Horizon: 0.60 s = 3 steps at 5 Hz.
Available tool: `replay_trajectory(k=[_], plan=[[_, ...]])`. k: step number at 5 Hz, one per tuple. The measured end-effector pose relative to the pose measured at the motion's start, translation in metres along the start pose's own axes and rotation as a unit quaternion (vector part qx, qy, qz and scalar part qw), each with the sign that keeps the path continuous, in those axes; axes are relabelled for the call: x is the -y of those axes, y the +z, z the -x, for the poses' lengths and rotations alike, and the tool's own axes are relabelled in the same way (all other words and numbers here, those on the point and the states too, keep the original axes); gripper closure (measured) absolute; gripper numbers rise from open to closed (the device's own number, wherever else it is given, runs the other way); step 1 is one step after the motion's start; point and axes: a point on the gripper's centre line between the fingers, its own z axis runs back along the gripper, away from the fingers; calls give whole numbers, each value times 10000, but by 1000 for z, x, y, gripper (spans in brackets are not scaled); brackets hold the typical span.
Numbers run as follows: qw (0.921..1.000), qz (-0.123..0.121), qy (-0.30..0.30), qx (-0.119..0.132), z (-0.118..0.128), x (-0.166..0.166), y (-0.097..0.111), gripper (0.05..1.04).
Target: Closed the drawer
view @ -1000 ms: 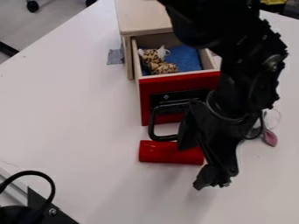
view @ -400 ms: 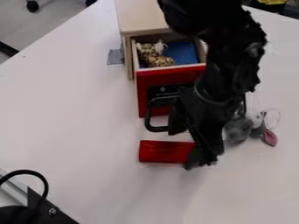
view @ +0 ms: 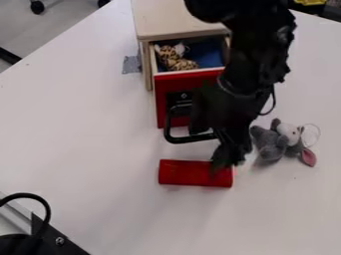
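One red-fronted drawer [view: 174,83], upper centre, partly open; spotted plush toy [view: 176,60] inside. One black gripper [view: 227,158], right of centre; open.

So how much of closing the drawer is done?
Part of it: the red-fronted drawer has slid farther in than before. The black gripper is by its handle. The spotted toy shows inside the gap, so more pushing seems left.
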Motion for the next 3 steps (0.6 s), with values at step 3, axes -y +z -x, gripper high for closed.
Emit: replay_trajectory(k=[3], plan=[[9999,-97,97,9,-6,-14,-4,83]])
